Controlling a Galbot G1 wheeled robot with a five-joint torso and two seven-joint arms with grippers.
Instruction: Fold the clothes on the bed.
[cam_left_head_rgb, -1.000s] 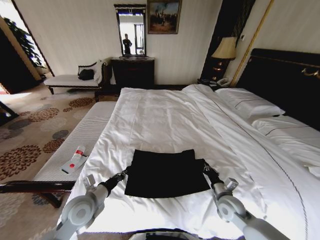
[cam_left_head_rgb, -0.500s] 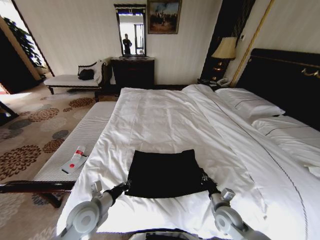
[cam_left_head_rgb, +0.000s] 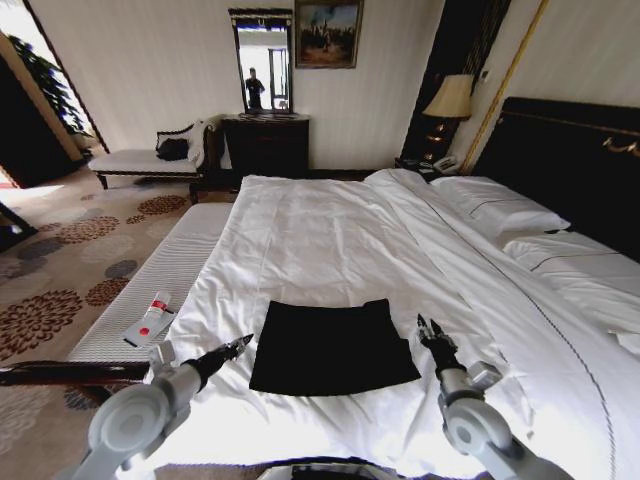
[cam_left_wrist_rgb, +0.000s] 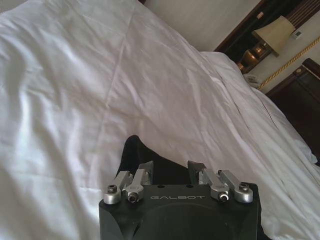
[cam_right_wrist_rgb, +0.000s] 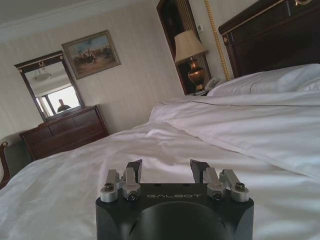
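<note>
The clothes, a black T-shirt (cam_left_head_rgb: 333, 347), lie folded into a flat rectangle on the white bed (cam_left_head_rgb: 330, 235), near its foot edge. My left gripper (cam_left_head_rgb: 240, 343) hovers just off the shirt's left edge, open with nothing in it. The right gripper (cam_left_head_rgb: 428, 328) is just off the shirt's right edge, also open and empty. In the left wrist view the open left gripper (cam_left_wrist_rgb: 170, 167) points over a corner of the black shirt (cam_left_wrist_rgb: 132, 150). The right wrist view has the open right gripper (cam_right_wrist_rgb: 166, 167) over bare white duvet (cam_right_wrist_rgb: 210, 130).
A white-cushioned bench (cam_left_head_rgb: 170, 270) runs along the bed's left side with a small white-and-red tube (cam_left_head_rgb: 152, 315) on it. Pillows (cam_left_head_rgb: 500, 210) and a dark headboard (cam_left_head_rgb: 560, 160) are at the right. A dresser (cam_left_head_rgb: 265, 145) and lamp (cam_left_head_rgb: 450, 100) stand by the far wall.
Both grippers were down at the shirt's lower side edges half a second ago. They have since lifted and moved outward, clear of the fabric. The shirt lies flat.
</note>
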